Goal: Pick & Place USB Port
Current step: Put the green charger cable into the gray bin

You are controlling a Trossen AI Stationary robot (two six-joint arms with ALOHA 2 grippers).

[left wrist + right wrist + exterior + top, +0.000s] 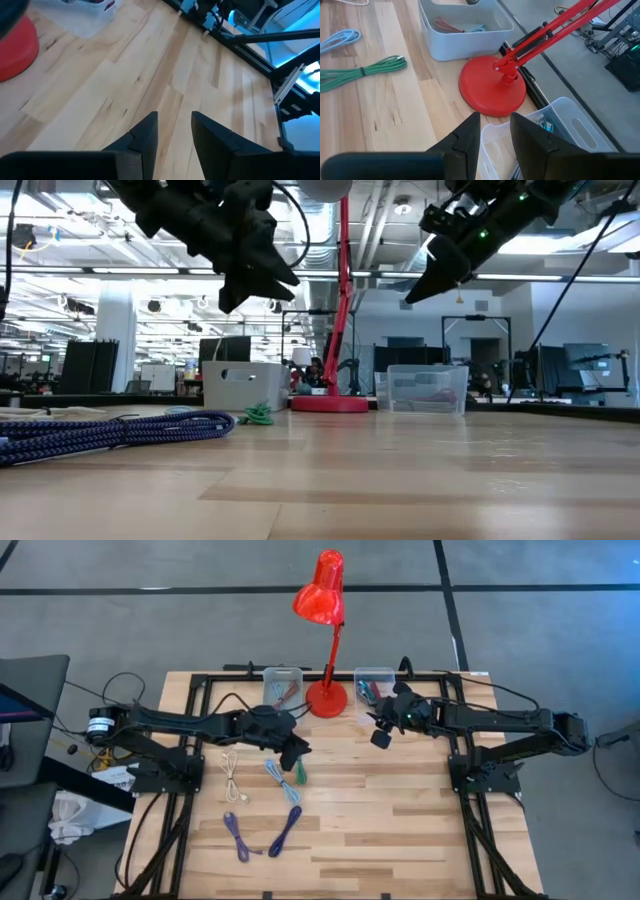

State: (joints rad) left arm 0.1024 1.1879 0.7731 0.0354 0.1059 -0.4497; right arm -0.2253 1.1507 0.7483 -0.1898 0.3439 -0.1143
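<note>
Two purple cables (262, 836), one white, blue, green; two bins (282, 685); both end effectors (174, 131) apart, empty.

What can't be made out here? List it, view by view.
- High view: the contents of the left bin are too small to identify.
- Low view: the purple cable is cut off by the picture's left edge.
- Right wrist view: the right bin is partly hidden behind the right claw.

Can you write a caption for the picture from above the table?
Two robot arms hover over cables by a red lamp.
</note>
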